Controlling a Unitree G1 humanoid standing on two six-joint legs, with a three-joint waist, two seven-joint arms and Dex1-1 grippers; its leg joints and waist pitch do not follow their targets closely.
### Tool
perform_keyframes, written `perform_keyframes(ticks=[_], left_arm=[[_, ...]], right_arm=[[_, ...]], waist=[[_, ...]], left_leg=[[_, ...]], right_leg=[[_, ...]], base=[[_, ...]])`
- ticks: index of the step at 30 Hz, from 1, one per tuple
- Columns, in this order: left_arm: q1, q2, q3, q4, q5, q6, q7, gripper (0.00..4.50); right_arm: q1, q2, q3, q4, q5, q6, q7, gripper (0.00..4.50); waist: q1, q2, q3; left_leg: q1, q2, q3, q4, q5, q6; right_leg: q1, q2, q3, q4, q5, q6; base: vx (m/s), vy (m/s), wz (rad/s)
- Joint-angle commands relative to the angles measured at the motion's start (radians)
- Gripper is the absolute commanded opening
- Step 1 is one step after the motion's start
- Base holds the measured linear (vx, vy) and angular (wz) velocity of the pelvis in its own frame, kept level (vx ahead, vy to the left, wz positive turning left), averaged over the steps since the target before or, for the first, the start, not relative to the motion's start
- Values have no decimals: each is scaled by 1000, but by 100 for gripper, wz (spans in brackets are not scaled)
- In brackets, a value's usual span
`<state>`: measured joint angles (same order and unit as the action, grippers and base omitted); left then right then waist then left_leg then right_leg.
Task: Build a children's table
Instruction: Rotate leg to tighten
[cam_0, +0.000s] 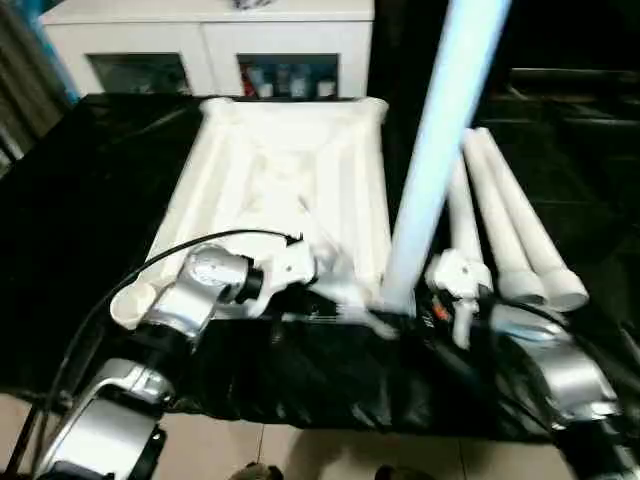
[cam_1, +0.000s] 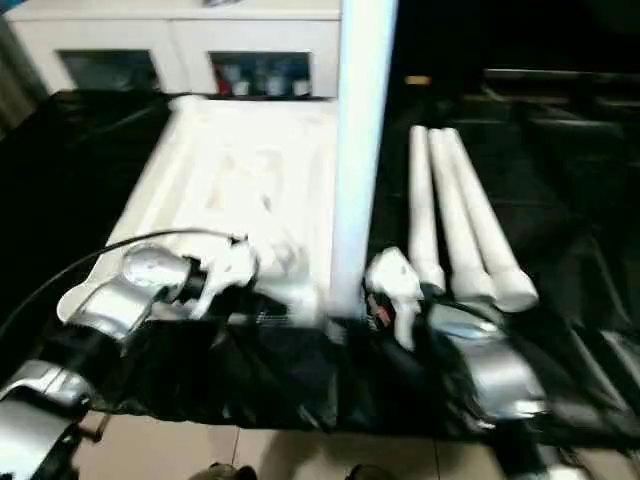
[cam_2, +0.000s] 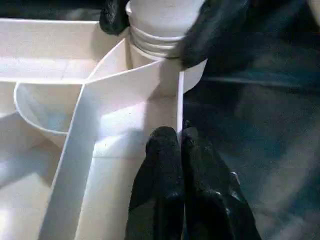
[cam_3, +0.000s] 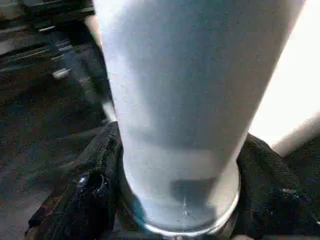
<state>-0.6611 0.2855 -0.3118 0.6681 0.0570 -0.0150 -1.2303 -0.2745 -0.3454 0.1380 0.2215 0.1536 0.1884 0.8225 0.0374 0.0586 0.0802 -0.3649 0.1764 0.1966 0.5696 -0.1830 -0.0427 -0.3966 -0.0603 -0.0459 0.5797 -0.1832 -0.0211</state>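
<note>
With the upturned tabletop (cam_0: 280, 190) on the black-draped bench, the right gripper (cam_3: 175, 200) grasps an upright leg (cam_0: 440, 150) at its near right corner socket (cam_2: 165, 55), the clenched left gripper (cam_2: 172, 150) bracing the rim; next, screwing the leg home.

Forearms: silver, rounded metal casings, glossy.
Wrist housings: white plastic blocks behind the jaws.
Left gripper (cam_2: 181, 137) fingers (cam_2: 162, 165): matte black, rounded tips.
Cable: thin black loop behind the left jaws.
Right gripper (cam_3: 177, 195) fingers (cam_3: 82, 192): black, textured.
</note>
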Motion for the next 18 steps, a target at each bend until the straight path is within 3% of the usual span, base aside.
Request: perform_keyframes(ticks=[1, 4, 5, 11, 13, 16, 18], left_arm=[[2, -81, -51, 9, 20, 30, 62, 0], [-2, -107, -54, 17, 33, 50, 110, 0], [-10, -143, -51, 29, 42, 74, 168, 0], [-24, -216, -38, 46, 54, 118, 273, 0], [-22, -235, -31, 41, 47, 129, 285, 0], [-21, -241, -29, 37, 44, 134, 289, 0], [-17, -236, -31, 30, 44, 132, 279, 0]], right_arm=[[-18, 79, 26, 76, -45, 46, -148, 268], [-29, 124, 19, 99, -52, 56, -209, 267], [-43, 177, 7, 128, -60, 63, -287, 267], [-76, 267, 2, 192, -97, 48, -417, 267], [-82, 280, 10, 204, -114, 16, -432, 267], [-85, 285, 9, 206, -118, 0, -437, 337], [-87, 283, -2, 201, -111, -3, -429, 342]], waist=[[-2, -6, -43], [-10, -6, -40], [-11, -6, -40], [-13, -6, -34], [-12, -4, -34], [-11, -7, -36], [-11, -6, -37]], left_leg=[[11, 54, -34, -74, -285, 30], [5, 52, -39, -79, -303, 23], [14, 52, -35, -76, -316, 27], [31, 49, -37, -80, -381, 7], [28, 51, -37, -82, -380, 10], [24, 51, -37, -84, -370, 17], [23, 51, -36, -84, -367, 21]], right_leg=[[40, -87, 42, -85, -382, -196], [43, -85, 39, -86, -405, -178], [33, -87, 43, -93, -419, -174], [24, -86, 45, -106, -507, -147], [24, -85, 47, -104, -482, -148], [28, -84, 49, -101, -442, -157], [29, -85, 50, -100, -433, -161]], base=[[0, 0, 0], [0, 0, 0], [0, 0, 0], [0, 0, 0], [0, 0, 0], [0, 0, 0], [0, 0, 0]])
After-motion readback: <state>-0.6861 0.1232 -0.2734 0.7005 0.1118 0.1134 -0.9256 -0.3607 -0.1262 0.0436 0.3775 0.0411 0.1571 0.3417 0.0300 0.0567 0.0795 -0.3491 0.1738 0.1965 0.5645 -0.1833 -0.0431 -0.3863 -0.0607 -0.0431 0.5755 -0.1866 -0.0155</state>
